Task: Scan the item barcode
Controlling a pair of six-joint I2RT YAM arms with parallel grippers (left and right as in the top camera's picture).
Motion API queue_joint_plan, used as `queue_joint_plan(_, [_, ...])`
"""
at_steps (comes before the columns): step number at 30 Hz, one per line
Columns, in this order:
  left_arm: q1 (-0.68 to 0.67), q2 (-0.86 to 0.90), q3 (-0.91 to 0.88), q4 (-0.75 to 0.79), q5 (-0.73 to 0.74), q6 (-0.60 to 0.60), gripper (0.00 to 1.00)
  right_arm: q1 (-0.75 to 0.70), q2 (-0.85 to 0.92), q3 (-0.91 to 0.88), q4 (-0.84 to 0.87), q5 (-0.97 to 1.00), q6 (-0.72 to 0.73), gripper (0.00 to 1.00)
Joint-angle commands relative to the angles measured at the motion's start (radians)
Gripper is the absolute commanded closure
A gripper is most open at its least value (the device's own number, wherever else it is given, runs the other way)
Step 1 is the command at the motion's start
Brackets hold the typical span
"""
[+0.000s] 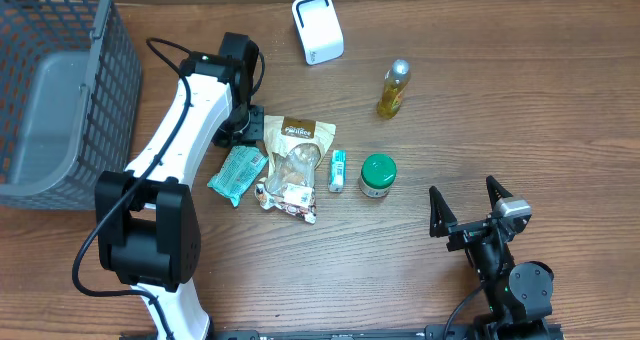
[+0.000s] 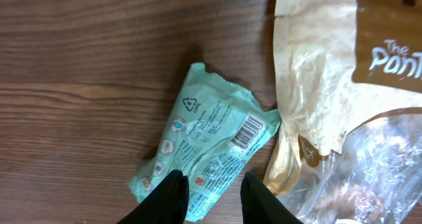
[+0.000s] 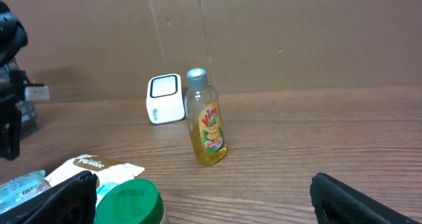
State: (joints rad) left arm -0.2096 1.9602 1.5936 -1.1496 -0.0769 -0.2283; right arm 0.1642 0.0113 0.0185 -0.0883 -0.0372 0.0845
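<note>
**Fig.** Left gripper [image 2: 212,176], jaws narrow, hovered above one end of the teal packet [image 2: 208,141], not gripping it. The packet's long axis ran obliquely away, barcode [image 2: 248,130] upward. Right gripper [image 1: 463,192], wide, stood well apart.

White letters reading "The Pan", cut off by the frame edge, are showing on the brown band of the gold pouch [image 2: 316,66]. The green packet [image 2: 211,145] is carrying a recycling triangle [image 2: 192,104] and a barcode [image 2: 248,131]; its small print is coming out too fine to read. The red word "Vim" is standing out on the label of the yellow bottle [image 3: 207,128].
</note>
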Motion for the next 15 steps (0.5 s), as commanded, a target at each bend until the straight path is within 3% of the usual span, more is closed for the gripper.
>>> queue_joint_plan(1, [0.000, 0.009, -0.057, 0.029, 0.029, 0.004, 0.70, -0.003, -0.007, -0.011, 0.007, -0.002, -0.003, 0.00])
queue_joint_plan(8, [0.000, 0.009, -0.169, 0.144, 0.025, 0.004, 0.73, -0.003, -0.007, -0.011, 0.007, -0.002, -0.003, 0.00])
queue_joint_plan(15, [0.000, 0.009, -0.307, 0.307, 0.025, 0.004, 0.67, -0.003, -0.007, -0.011, 0.007, -0.002, -0.003, 0.00])
